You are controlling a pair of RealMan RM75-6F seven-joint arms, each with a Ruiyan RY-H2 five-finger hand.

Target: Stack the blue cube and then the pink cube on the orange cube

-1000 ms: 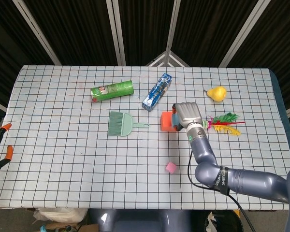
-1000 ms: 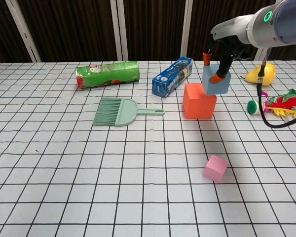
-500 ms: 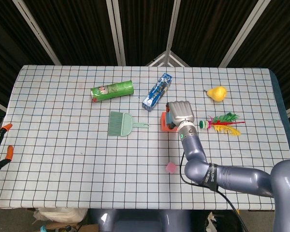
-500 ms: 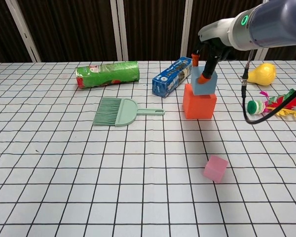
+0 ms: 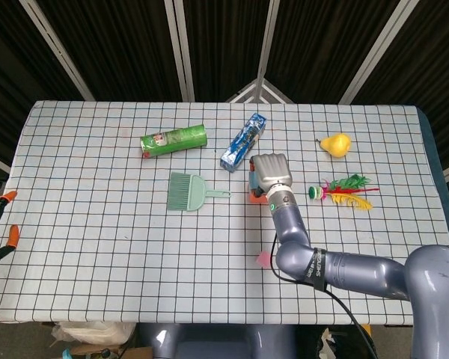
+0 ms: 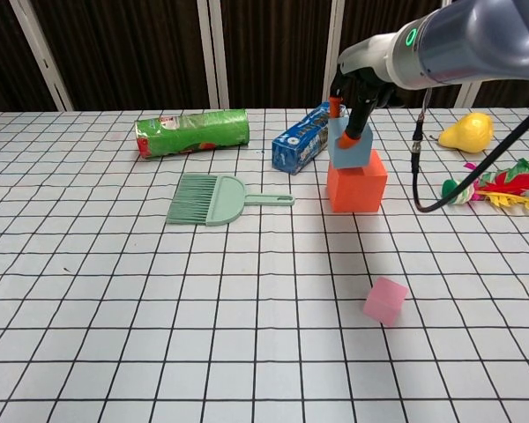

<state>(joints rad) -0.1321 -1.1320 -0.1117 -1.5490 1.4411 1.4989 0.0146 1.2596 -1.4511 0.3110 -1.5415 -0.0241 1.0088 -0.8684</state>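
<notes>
I count three cubes: one blue cube, one orange cube, one pink cube. I also see one green canister, one blue carton, one green dustpan brush, one yellow pear and one feathered shuttlecock at three o'clock.

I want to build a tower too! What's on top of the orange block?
The blue block sits at the orange block's top, toward its left edge, pinched by the right hand. Whether it rests flat cannot be seen; from above the hand covers it.
</notes>
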